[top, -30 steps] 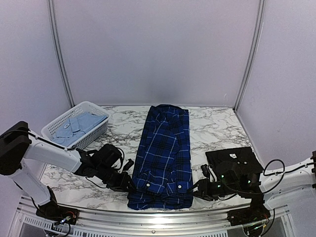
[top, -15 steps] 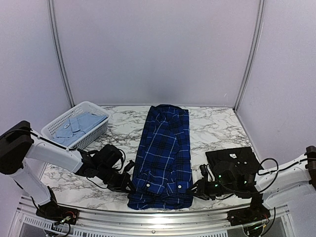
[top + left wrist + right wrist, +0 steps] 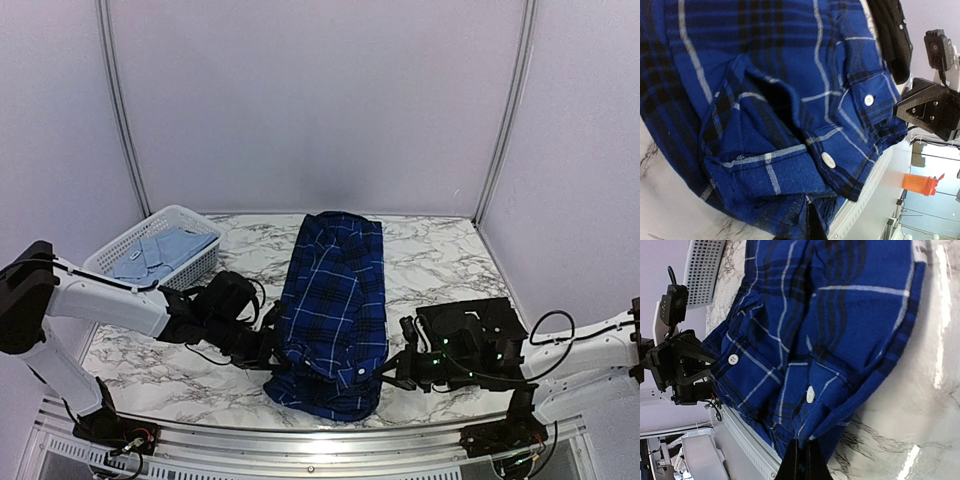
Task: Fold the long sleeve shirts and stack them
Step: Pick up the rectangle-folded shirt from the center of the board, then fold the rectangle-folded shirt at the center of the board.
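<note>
The left gripper (image 3: 270, 352) and right gripper (image 3: 388, 374) each seem clenched on a hem corner of the plaid shirt (image 3: 335, 290); soft, light cloth, likely sagging between them.

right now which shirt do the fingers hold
The plaid shirt, pinched at both near corners; the pale blue one lies in the basket, the black at right.
</note>
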Controlling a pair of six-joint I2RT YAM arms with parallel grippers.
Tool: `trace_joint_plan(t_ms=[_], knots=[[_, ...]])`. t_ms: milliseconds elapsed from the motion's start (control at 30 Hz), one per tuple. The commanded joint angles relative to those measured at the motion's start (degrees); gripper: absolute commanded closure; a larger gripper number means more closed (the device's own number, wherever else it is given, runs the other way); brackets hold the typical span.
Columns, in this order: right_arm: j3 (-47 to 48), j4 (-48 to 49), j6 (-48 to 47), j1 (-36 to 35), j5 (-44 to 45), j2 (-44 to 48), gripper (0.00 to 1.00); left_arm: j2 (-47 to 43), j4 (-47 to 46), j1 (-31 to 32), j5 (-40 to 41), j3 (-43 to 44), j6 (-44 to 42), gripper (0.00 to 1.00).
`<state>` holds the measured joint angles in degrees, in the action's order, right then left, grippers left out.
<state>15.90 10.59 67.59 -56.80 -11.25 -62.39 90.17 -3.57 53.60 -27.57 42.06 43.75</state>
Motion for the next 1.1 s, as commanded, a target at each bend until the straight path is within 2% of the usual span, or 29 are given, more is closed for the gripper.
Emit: trace_joint_plan(t_ms=[0,167,267,567,733,833,1067], knots=[[6.0,-4.3,-4.0,1.8,0.3,1.5,1.0,-2.0,2.5,-0.9,1.5,5.2,-0.5,1.0],[8.7,-3.0,-5.6,6.3,-1.3,2.0,1.0,-1.2,3.4,-4.1,1.1,9.8,-0.8,1.0],[11.2,-1.4,-8.0,11.3,-3.7,-1.4,1.0,1.4,3.5,-6.5,-0.6,13.8,-1.3,1.0],[20.5,8.8,-14.4,24.2,-9.4,-19.2,1.0,15.6,3.5,-14.3,-0.7,28.2,-1.1,1.0],[26.7,13.3,-15.9,27.7,-10.6,-32.1,1.0,23.2,3.5,-17.9,2.3,34.7,-0.2,1.0],[27.6,17.1,-13.9,29.1,-11.7,-36.3,1.0,25.7,3.5,-18.9,3.1,37.0,0.3,1.0],[27.3,15.6,-12.3,29.3,-6.9,-33.2,1.0,25.6,3.2,-19.6,4.5,37.0,1.1,1.0]])
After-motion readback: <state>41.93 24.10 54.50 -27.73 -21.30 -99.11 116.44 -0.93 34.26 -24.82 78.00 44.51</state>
